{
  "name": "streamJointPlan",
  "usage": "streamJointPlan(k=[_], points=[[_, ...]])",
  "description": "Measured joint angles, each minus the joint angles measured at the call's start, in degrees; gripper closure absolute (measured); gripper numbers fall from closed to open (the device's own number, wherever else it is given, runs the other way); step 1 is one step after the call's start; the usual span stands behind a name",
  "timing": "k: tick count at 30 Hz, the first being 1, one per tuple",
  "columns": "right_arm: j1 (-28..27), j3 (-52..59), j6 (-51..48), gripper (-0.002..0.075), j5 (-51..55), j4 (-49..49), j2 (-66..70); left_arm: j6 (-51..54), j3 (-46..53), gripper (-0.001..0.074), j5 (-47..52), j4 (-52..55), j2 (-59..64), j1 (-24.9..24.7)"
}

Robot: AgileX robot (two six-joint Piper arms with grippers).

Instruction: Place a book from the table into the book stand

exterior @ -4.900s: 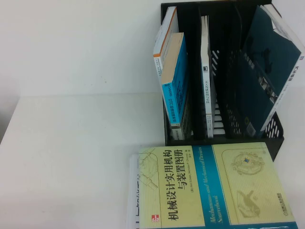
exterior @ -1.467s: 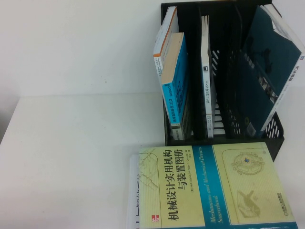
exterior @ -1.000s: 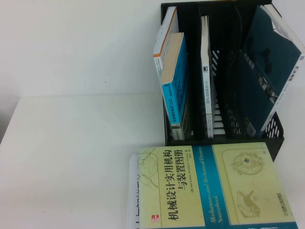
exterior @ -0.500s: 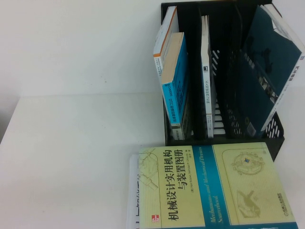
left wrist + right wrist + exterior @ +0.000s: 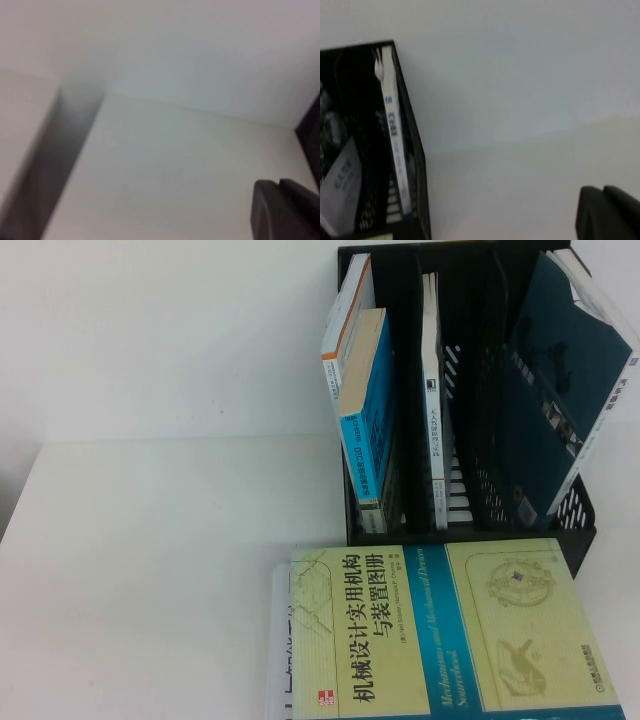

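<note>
Book (image 5: 440, 630): flat on table (image 5: 150, 570), just before book stand (image 5: 470, 400), atop white papers (image 5: 278, 640). Left gripper (image 5: 285, 210), right gripper (image 5: 607, 212): above table, only partly visible, both shut, empty.

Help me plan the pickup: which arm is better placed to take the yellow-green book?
Probably right: the book lies on the robot's right, before the stand. Right claw views the stand; left claw sees mostly bare table.

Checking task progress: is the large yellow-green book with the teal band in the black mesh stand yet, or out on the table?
Out: the yellow-green book lies flat on the white table, before the black mesh stand. Neither gripper touches it.
</note>
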Motion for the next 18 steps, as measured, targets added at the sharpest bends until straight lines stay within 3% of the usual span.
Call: streamJointPlan(k=[3,6,13,18], points=[[0.0,-0.51,-4.34,0.0718,2.21,5.73,6.4,0.0,0.98,0.0738,0.09,-6.0,3.32,0.0],[0.0,-0.56,-14.73,0.0718,6.33,16.78,13.24,2.94,1.94,0.0738,3.2,-15.08,6.08,0.0],[0.0,-0.56,-38.13,0.0718,10.83,42.83,29.74,23.01,2.02,0.0738,13.8,-39.48,15.11,0.0],[0.0,-0.56,-43.03,0.0718,8.45,47.05,39.96,27.9,2.02,0.0738,14.18,-42.48,21.29,0.0]])
